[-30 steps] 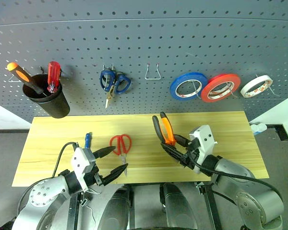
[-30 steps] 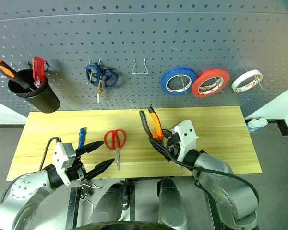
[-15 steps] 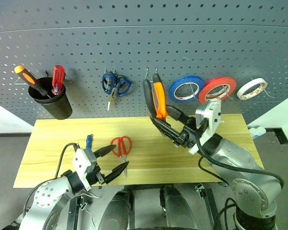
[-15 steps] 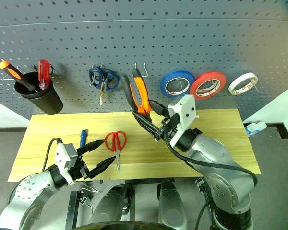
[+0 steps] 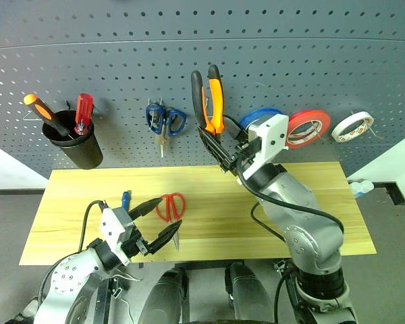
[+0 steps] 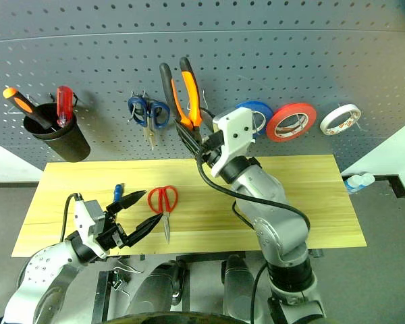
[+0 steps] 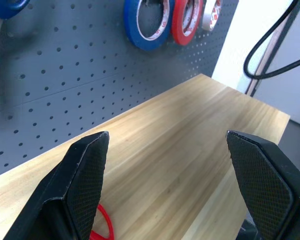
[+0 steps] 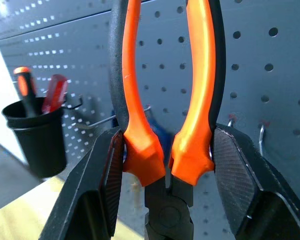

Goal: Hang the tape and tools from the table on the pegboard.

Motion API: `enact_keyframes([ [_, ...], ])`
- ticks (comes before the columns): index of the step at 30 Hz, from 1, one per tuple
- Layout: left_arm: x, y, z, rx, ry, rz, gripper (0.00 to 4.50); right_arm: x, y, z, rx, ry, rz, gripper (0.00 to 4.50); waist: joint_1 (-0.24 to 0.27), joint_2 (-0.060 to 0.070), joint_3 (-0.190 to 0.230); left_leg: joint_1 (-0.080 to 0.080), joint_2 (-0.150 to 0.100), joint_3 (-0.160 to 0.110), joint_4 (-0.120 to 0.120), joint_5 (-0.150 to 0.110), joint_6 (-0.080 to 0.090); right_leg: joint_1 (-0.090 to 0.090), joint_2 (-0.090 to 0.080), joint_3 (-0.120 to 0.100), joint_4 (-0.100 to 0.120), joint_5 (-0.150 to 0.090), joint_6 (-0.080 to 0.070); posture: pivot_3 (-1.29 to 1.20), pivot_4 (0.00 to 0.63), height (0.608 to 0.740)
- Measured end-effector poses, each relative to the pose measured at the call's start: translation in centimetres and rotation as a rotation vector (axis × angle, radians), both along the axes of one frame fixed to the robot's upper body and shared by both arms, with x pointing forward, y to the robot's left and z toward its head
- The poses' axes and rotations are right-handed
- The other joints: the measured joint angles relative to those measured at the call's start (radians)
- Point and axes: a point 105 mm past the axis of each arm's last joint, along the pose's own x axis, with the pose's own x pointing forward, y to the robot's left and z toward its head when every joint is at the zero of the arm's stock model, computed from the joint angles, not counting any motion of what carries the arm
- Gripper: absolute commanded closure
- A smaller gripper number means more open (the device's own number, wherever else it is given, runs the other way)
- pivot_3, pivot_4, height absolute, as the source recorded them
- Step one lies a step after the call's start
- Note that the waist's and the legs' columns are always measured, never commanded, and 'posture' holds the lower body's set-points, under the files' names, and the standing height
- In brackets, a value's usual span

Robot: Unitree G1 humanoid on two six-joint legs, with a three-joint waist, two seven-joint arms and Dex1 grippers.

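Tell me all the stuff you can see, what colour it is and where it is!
pegboard: one, dark grey, behind the table.
table: one, light yellowish wood, below the pegboard.
pliers: one, orange and black handles, held up against the pegboard.
red scissors: one, lying on the table.
blue screwdriver: one, small, on the table beside the red scissors.
blue scissors: one, hanging on the pegboard.
black cup: one, on the pegboard, holding an orange and a red screwdriver.
tape rolls: three on hooks: blue roll, red roll, white tape.
left gripper: black jaws open, over the table's front edge.
right gripper: jaws shut on the pliers.
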Motion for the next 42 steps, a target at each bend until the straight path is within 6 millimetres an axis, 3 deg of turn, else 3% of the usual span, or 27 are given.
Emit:
enact_keyframes([
  [8, 0.0, 0.1, 0.0, -0.037, -0.004, -0.002, 0.58, 2.4, 0.4, 0.6, 0.006, -0.058, -0.101, 2.27, -0.001, 0.000, 0.000, 0.000, 0.000, 0.001, 0.000, 0.000, -0.001, -0.001, 0.000, 0.000, 0.001, 0.000, 0.000, 0.05, 0.187, 0.723],
  [26, -0.1, 0.0, 0.0, -0.043, 0.003, -0.009, 0.58, 3.1, 0.9, 2.3, 0.074, -0.144, -0.195, 2.27, -0.004, 0.000, 0.000, 0.000, 0.000, 0.001, 0.000, 0.001, -0.001, -0.003, 0.000, 0.000, 0.005, 0.000, -0.001, 0.05, 0.193, 0.723],
  [33, -0.3, -0.6, 1.6, -0.170, 0.003, -0.042, 0.58, 4.2, 1.4, 0.9, 0.052, -0.113, -0.206, 2.27, -0.003, 0.000, 0.000, 0.000, 0.000, 0.002, 0.002, 0.001, -0.001, -0.003, 0.000, 0.000, 0.007, 0.000, -0.001, 0.05, 0.189, 0.723],
  [42, -0.4, -0.8, 3.5, -0.305, -0.015, -0.067, 0.58, 4.7, 1.7, 1.0, 0.039, -0.123, -0.200, 2.27, -0.003, 0.000, 0.000, 0.000, 0.000, 0.002, 0.008, 0.001, -0.001, -0.002, 0.000, 0.000, 0.011, 0.001, -0.001, 0.05, 0.184, 0.723],
])
